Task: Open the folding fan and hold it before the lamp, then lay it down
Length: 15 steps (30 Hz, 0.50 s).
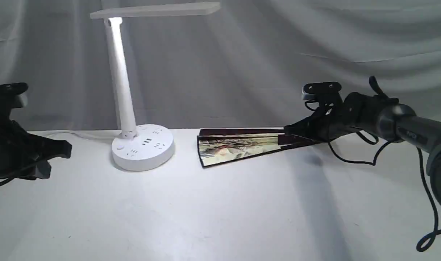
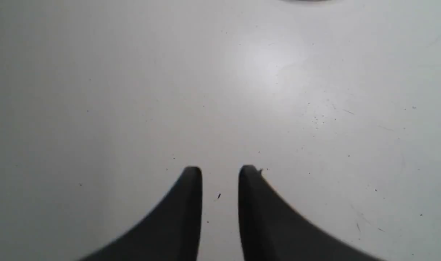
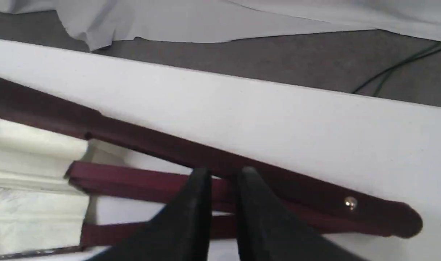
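Exterior view: the folding fan (image 1: 238, 146), partly spread, lies along the desk's (image 1: 206, 217) far edge beside the lamp (image 1: 142, 146). The right end effector (image 3: 224, 172) rests narrowly parted over the ribs; grip cannot be told. The left end effector (image 2: 220, 170) is slightly spread and empty.

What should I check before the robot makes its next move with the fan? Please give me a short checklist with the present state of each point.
1. Fan rests on the table: ok.
2. Fan fully open: not ok, only a narrow wedge is spread.
3. Right hand is over the ribs, near the pivot: ok.
4. Right hand has a firm grip on a rib: cannot tell; a small gap shows between its fingers.
5. Left hand is free: ok, slightly open over bare table, holding nothing.
6. Lamp stands upright, apart from the fan: ok.
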Motion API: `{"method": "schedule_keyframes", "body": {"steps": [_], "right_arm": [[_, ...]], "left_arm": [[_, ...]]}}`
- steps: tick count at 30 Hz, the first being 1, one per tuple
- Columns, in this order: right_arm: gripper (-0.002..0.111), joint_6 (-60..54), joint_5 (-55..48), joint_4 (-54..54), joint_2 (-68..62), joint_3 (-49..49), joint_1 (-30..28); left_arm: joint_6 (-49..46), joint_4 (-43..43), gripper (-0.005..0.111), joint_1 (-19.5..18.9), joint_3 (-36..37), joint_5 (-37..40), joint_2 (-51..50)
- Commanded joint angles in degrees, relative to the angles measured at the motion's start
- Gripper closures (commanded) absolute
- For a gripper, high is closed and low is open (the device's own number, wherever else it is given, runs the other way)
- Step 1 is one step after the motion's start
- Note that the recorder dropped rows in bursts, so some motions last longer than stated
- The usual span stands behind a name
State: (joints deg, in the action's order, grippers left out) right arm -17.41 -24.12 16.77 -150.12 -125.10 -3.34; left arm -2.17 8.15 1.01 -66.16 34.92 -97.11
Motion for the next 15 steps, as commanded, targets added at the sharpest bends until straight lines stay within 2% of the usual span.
{"method": "schedule_keyframes", "body": {"steps": [1, 6, 15], "right_arm": [[0.095, -0.25, 2.96, 3.60, 1.71, -0.26, 0.23], [0.095, -0.32, 5.61, 11.96, 1.80, -0.26, 0.90], [0.095, -6.95, -0.68, 11.11, 1.80, -0.26, 6.80]], "left_arm": [[-0.03, 0.18, 0.089, 0.28, -0.47, -0.11, 0.13], [-1.00, 0.18, 0.089, 0.28, -0.47, -0.24, 0.13], [-1.32, 0.18, 0.089, 0.28, -0.47, -0.36, 0.13]]}}
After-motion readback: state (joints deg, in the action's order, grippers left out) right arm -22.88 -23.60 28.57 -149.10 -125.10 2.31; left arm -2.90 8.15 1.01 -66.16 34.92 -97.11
